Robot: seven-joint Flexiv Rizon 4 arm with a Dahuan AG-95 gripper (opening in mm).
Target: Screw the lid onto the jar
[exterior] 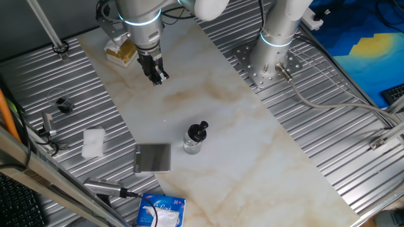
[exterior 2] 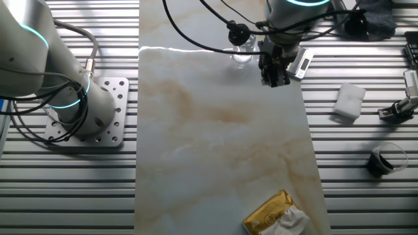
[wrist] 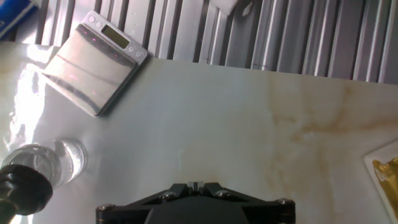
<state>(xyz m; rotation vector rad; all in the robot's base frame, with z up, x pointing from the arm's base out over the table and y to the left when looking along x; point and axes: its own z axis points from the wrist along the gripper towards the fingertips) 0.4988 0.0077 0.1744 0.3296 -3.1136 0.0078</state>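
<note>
Marble-patterned board covers the middle of the counter (exterior: 252, 151), with ribbed metal on both sides. Near the board's front part stands the jar (exterior: 193, 144), small and clear, upright, with the lid (exterior: 200, 130) sitting on top of it; whether the lid is threaded on cannot be told. Just beside the jar, at the board's edge, lies a grey square plate (exterior: 153, 157), which the hand view shows to be a small scale with a display. The hand (exterior: 156, 74) hangs above the far part of the board, well apart from the jar, its fingers drawn close together and holding nothing. A white folded cloth (exterior: 93, 142) rests on the ribbed metal, a blue packet (exterior: 161, 211) lies at the near edge, and a yellow wrapped item (exterior: 121, 52) sits behind the arm.
</note>
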